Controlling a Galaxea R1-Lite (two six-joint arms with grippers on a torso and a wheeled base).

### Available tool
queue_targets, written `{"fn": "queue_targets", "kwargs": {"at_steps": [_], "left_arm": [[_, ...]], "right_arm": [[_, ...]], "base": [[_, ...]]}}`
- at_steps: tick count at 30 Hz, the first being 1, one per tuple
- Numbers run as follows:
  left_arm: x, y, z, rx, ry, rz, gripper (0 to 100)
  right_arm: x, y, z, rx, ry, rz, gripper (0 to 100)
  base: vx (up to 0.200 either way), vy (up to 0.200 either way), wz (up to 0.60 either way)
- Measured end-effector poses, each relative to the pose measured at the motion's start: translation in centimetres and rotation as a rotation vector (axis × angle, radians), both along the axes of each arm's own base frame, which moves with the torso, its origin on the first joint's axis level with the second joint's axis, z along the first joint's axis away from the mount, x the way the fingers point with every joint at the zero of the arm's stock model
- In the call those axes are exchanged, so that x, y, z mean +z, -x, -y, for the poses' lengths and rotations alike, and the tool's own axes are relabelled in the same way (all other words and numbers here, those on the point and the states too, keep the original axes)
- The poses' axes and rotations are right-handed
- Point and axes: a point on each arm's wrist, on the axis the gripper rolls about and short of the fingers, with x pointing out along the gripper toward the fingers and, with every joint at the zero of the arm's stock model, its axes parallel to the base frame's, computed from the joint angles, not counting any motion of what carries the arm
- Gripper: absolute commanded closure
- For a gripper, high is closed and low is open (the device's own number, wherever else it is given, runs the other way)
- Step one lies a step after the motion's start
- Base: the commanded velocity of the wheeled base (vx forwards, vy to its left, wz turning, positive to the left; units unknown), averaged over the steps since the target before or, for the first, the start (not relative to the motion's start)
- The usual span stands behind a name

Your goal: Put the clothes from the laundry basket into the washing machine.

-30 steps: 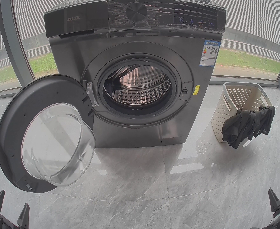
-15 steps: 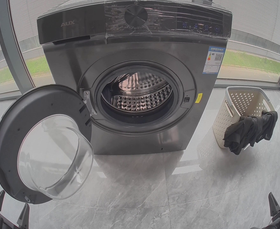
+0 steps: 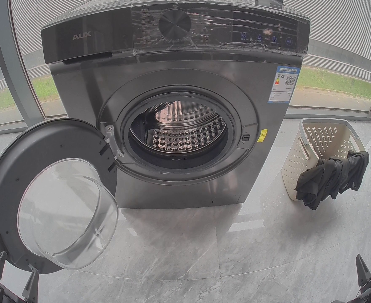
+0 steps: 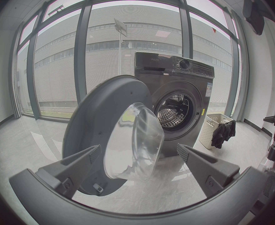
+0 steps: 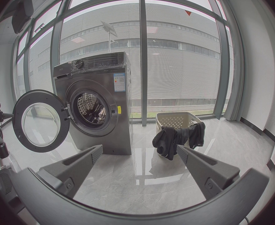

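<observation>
The left pincer (image 3: 16, 270) sits low at the robot's left with its two dark fingers spread apart and nothing between them. Its tips are just below the lower edge of the washing machine's open door (image 3: 46, 148). In the left wrist view the door's clear bowl-shaped glass fills the gap between the fingers. The right pincer (image 3: 370, 257) sits low at the robot's right, also spread open and holding nothing, well apart from the laundry basket (image 3: 316, 131).

The door is hinged on the left side of the opening and is swung fully out over the pale marble floor (image 3: 236, 249). Behind it stands the grey washing machine (image 3: 172, 72), with its round dial and dark control panel under a plastic film. The perforated metal drum (image 3: 185, 131) shows through the round opening.

The cream, perforated laundry basket stands on the floor near the machine, on its right side. The clothes (image 3: 328, 175), dark in colour, are draped over the basket's near rim and hang down its outer wall towards the floor. Tall windows run behind the machine and basket.
</observation>
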Motion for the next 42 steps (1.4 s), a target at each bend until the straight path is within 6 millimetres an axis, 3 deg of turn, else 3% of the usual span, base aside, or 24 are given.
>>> {"fn": "queue_targets", "kwargs": {"at_steps": [28,34,42], "left_arm": [[0.01,0.00,0.00,0.000,-0.004,0.001,0],[0.01,0.00,0.00,0.001,-0.004,0.001,0],[0.01,0.00,0.00,0.000,-0.007,0.001,0]], "right_arm": [[0.01,-0.01,0.00,0.000,0.000,-0.001,0],[0.01,-0.02,0.00,-0.001,-0.003,-0.002,0],[0.01,-0.02,0.00,-0.002,-0.002,-0.003,0]], "base": [[0.000,-0.200,0.00],[0.000,0.000,0.00],[0.200,0.000,0.00]]}}
